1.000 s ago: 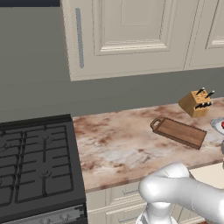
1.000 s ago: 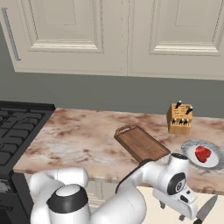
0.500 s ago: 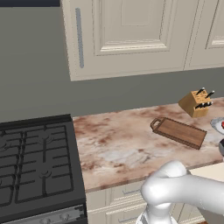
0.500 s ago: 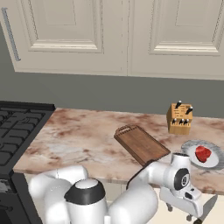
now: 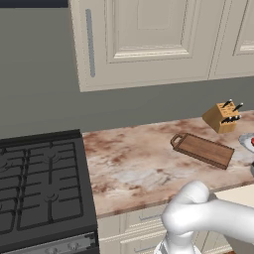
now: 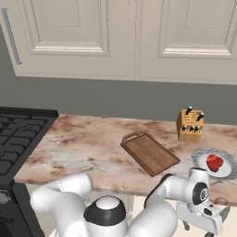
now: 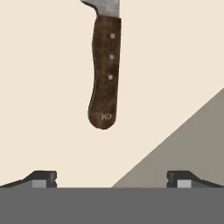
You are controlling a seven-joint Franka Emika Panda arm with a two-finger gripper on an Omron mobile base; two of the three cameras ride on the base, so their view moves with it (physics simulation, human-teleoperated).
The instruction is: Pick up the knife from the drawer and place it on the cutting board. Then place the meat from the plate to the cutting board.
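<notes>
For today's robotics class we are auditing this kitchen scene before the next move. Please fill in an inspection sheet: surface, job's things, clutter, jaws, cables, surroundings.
Surface: marbled counter, mostly bare.
Job's things: knife lies on the pale drawer floor, handle toward the camera, ungrasped; cutting board holds nothing; meat sits on the plate.
Clutter: knife block stands behind the plate.
Jaws: gripper open, fingertips wide apart, short of the knife handle.
Cables: nothing seen.
Surroundings: stove at the left; cream cabinet doors above.
</notes>
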